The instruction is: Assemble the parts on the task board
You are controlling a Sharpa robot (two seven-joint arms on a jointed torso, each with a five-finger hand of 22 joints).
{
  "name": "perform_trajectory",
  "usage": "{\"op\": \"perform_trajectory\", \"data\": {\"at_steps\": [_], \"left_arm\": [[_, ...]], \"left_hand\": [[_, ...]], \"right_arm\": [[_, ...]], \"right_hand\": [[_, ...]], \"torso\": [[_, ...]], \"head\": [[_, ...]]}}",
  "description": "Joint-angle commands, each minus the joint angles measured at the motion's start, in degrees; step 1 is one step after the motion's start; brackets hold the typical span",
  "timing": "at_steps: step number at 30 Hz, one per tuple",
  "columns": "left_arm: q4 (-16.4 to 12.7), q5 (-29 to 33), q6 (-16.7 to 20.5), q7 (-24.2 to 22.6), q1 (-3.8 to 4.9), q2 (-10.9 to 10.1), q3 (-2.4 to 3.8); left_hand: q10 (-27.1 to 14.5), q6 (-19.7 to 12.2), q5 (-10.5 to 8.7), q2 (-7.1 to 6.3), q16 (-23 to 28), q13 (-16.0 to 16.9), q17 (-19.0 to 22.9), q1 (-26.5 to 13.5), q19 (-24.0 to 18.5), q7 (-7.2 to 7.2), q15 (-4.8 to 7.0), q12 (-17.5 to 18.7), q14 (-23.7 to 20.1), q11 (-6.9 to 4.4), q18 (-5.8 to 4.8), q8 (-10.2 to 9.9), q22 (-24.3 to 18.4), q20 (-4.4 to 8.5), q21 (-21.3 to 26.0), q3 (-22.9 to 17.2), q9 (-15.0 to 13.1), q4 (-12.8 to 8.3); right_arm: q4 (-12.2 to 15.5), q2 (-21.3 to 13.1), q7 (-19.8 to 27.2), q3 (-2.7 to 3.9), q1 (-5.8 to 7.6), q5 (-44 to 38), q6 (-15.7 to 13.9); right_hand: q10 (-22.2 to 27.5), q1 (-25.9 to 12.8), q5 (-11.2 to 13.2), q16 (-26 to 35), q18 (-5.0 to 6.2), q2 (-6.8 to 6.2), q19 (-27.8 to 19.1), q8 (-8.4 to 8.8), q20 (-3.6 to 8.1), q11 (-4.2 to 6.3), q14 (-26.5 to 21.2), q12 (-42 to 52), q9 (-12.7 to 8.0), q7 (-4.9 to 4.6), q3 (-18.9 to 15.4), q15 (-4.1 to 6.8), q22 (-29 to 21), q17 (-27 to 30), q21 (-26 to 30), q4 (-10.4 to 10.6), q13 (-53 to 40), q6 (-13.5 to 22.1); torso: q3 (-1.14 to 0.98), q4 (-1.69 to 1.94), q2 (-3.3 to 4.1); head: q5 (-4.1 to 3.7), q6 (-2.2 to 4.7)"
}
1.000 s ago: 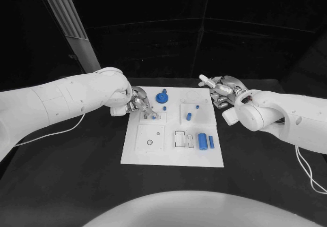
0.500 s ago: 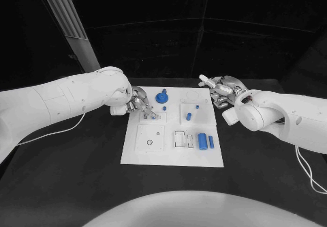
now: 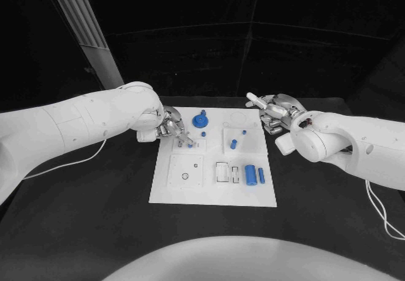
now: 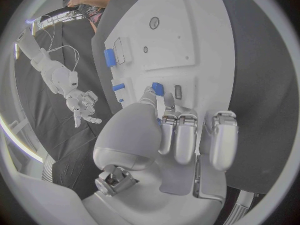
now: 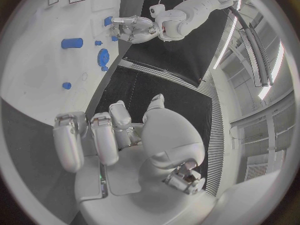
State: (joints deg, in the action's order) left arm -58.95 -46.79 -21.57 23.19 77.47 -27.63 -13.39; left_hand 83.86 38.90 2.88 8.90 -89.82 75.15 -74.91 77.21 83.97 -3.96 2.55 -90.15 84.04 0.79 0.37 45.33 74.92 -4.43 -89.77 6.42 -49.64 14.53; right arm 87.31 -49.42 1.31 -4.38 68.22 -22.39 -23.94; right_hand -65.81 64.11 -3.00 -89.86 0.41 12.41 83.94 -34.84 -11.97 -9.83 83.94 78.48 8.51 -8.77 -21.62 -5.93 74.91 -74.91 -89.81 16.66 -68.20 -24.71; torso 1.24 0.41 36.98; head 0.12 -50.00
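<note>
The white task board (image 3: pixel 211 187) lies mid-table. My left hand (image 3: pixel 173 130) hovers at its far left corner and pinches a small blue part (image 4: pixel 157 88) between thumb and a finger, right beside a small slot (image 4: pixel 178 91). The other fingers are curled in. On the board there are a blue toothed wheel (image 3: pixel 200 121), two small blue pegs (image 3: pixel 234 143), a blue cylinder (image 3: pixel 250 174) and a slimmer blue piece (image 3: pixel 261 175). My right hand (image 3: pixel 274 113) sits at the board's far right edge with its fingers (image 5: pixel 103 137) curled and nothing in them.
A ribbed grey post (image 3: pixel 93 41) rises behind my left arm. Black table (image 3: pixel 93 222) surrounds the board on all sides. A thin cable (image 3: pixel 68 164) trails from my left arm, and another (image 3: pixel 380 211) hangs under my right arm.
My left hand has shifted slightly, bringing the small blue part a little lower over the board. The right hand has not moved.
</note>
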Motion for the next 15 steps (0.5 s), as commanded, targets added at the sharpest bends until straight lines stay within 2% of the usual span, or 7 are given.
{"op": "perform_trajectory", "data": {"at_steps": [1,15], "left_arm": [[0.3,-0.2,-0.5,0.2,0.10,0.1,0.01],[0.7,-0.2,-0.5,0.0,0.09,0.5,0.01]], "left_hand": [[6.1,-0.1,-0.16,1.64,-0.2,14.8,-15.1,1.6,6.0,0.36,0.43,0.2,6.0,-0.54,-0.37,-0.5,15.1,0.32,-0.2,-0.5,0.1,0.0],[6.1,0.1,-0.15,2.24,-0.2,14.8,-15.1,3.0,6.0,0.52,0.56,0.2,6.0,-0.68,-0.37,-0.8,15.1,0.25,-0.2,-1.3,0.2,0.1]], "right_arm": [[0.1,0.0,0.1,0.03,0.08,0.0,0.4],[0.2,0.0,0.0,0.03,0.08,0.0,0.4]], "right_hand": [[0.4,0.0,0.3,-0.1,-0.41,0.41,6.1,-0.20,-0.39,-0.02,6.1,-0.4,-0.1,-5.38,-0.3,-0.38,15.1,-15.1,-0.2,-0.2,0.1,0.5],[0.4,0.0,0.3,-0.1,-0.41,0.41,6.1,-0.20,-0.39,-0.02,6.1,-0.4,-0.1,-5.38,-0.3,-0.38,15.1,-15.1,-0.2,-0.2,0.1,0.5]], "torso": [[-0.01,0.05,0.00],[0.01,-0.01,-0.02]], "head": [[0.01,0.00],[-0.09,0.00]]}}
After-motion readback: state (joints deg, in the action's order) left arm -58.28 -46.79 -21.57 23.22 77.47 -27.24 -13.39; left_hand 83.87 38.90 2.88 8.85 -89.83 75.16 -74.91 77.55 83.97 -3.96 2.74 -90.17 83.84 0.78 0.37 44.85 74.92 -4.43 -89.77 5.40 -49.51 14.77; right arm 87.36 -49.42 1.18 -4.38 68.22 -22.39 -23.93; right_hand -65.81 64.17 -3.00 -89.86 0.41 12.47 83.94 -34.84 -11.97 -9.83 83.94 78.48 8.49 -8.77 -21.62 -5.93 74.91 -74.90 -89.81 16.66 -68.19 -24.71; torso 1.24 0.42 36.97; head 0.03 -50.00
